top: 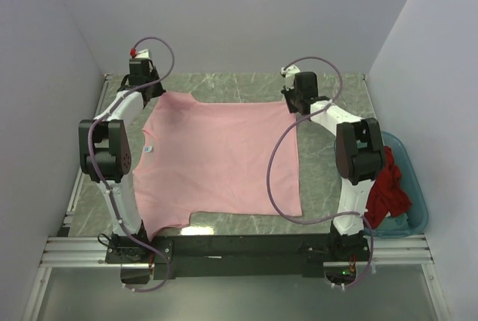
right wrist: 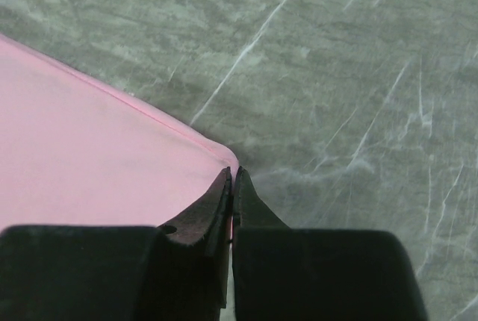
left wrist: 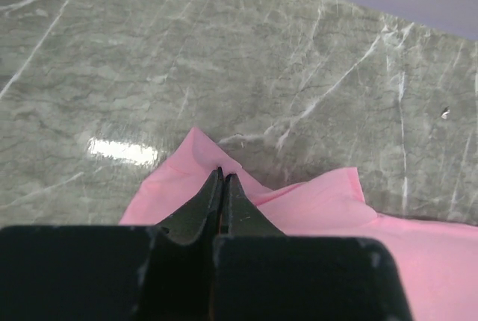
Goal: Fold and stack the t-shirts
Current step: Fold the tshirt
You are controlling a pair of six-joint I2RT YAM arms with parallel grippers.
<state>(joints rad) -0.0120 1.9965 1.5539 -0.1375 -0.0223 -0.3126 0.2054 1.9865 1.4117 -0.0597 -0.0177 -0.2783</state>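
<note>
Watching a light pink cloth t-shirt (top: 216, 160) lying spread flat across the middle of the grey-green marbled tabletop (top: 321, 179), neckline facing the left side, hem running along the right.

Over at the far left, pinching the sleeve corner with the left gripper (left wrist: 222, 177): black fingers pressed tight together, pink cloth puckering into small folds around the tips and lying on the stone just beyond them.

Across at the far right, clamping onto the far hem corner with the right gripper (right wrist: 232, 174): fingers closed just as tightly, the corner of the hem meeting the tips, the side edge running away straight and smooth to the left in the wrist view. Reaching forward with both arms to the back edge of the garment, one at each far corner, well apart from each other.

Meanwhile, off to the right, spotting a bright red cloth t-shirt (top: 387, 190) bunched up and crumpled, sitting in a teal translucent plastic tub (top: 415, 200) just beside the right arm, the cloth lying inside the tub's rim. Keeping well apart from the pink one, bare marble showing between the two.
</note>
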